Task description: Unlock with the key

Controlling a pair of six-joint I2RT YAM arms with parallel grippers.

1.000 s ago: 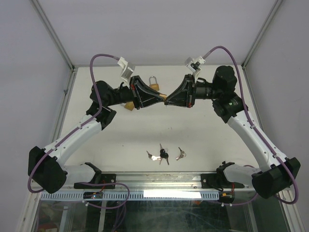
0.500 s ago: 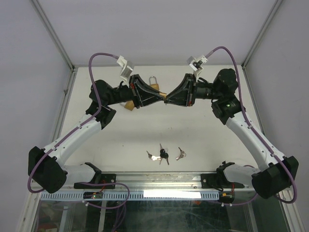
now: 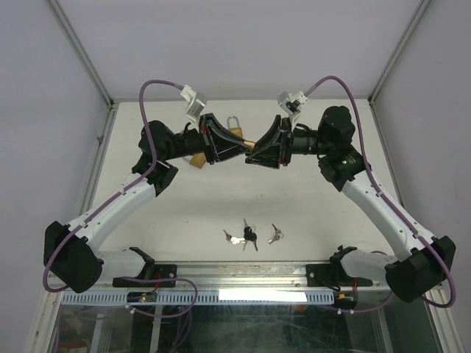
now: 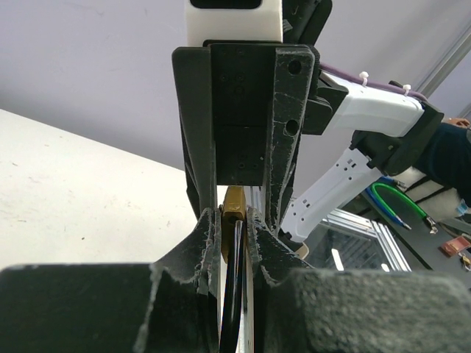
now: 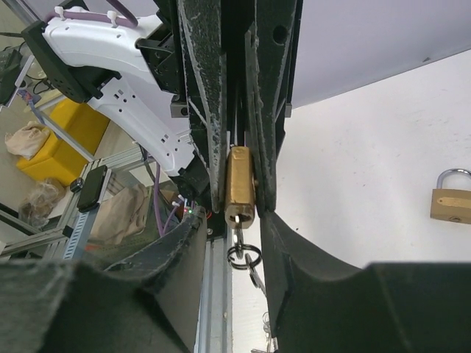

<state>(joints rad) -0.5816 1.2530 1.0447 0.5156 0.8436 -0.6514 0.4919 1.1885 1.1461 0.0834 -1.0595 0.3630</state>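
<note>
A brass padlock [image 5: 239, 184] hangs in the air above the middle of the table, with my left gripper [image 4: 234, 220] shut on its sides. In the top view that padlock [image 3: 248, 140] sits where the two grippers meet. A key [image 5: 239, 226] sticks in its keyhole, and a key ring [image 5: 243, 257] with a second key dangles below. My right gripper [image 5: 235, 254] faces the keyhole end, open, its fingers [image 5: 294, 250] apart on both sides of the ring and touching nothing. From above, the right gripper [image 3: 252, 156] is tip to tip with the left gripper [image 3: 245, 149].
A second brass padlock [image 3: 234, 127] lies on the table behind the grippers, also seen as the padlock [image 5: 451, 200] at the right of the right wrist view. Loose keys [image 3: 245, 235] and another key [image 3: 276, 235] lie near the front edge. A tan object [image 3: 197, 160] sits under the left arm.
My right gripper has opened and let go of the key, which stays in the padlock. The right wrist has shifted a little left. The left gripper keeps its hold.
</note>
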